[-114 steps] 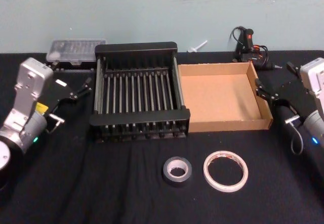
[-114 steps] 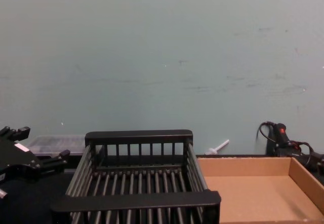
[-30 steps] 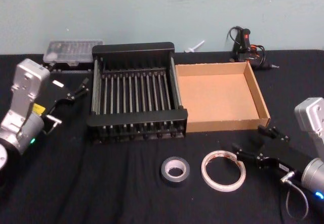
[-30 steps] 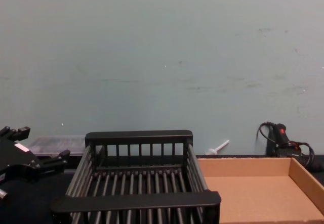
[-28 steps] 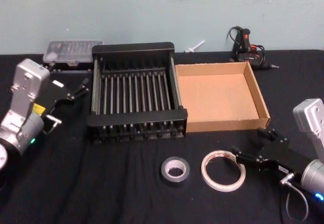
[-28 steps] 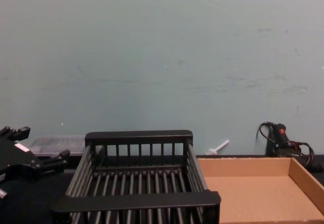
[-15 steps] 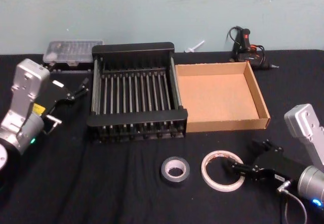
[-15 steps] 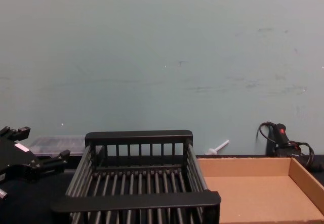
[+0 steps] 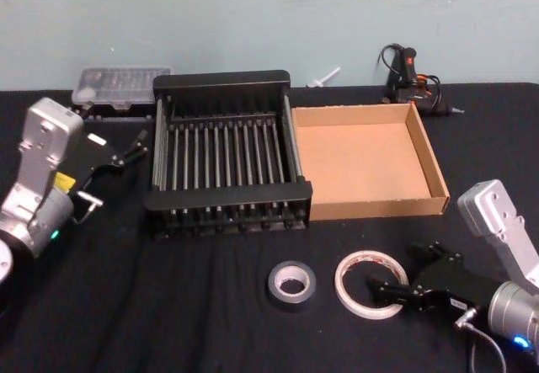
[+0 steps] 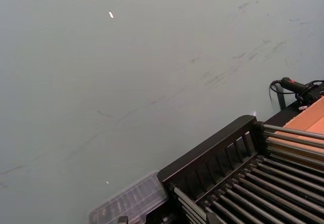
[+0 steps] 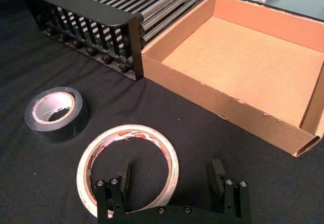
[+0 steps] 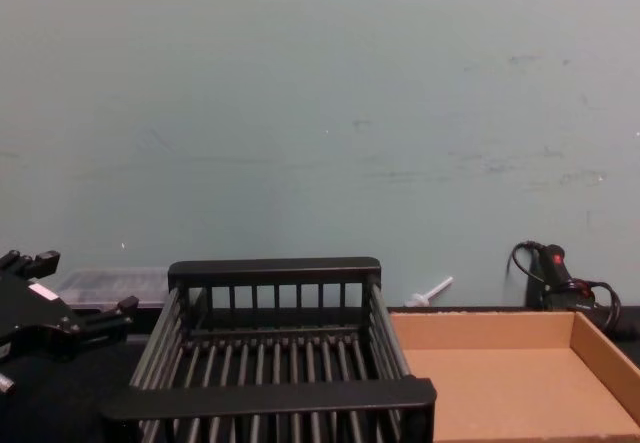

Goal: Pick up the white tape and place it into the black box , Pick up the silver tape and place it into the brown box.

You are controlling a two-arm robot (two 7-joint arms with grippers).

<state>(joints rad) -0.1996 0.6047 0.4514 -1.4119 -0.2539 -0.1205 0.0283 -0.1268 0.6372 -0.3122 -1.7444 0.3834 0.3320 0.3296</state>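
Note:
The white tape (image 9: 373, 283) lies flat on the black cloth in front of the brown box (image 9: 362, 158). My right gripper (image 9: 396, 270) is open and low over the roll's right side. In the right wrist view, one finger (image 11: 124, 176) sits inside the white tape (image 11: 129, 168) ring and the other stands outside it. The silver tape (image 9: 291, 282) rests just left of it, also seen as the silver tape (image 11: 56, 113). The black box (image 9: 227, 196) stands behind, left of the brown box. My left gripper (image 9: 133, 147) hangs open left of the black box.
A clear plastic case (image 9: 126, 82) lies behind the black box at the back left. A black glue gun with cables (image 9: 408, 74) and a white stick (image 9: 324, 77) lie at the table's back edge. A pale wall stands behind.
My right gripper has come from beside the brown box forward and down to the white tape, and now straddles its rim. The left arm has stayed put.

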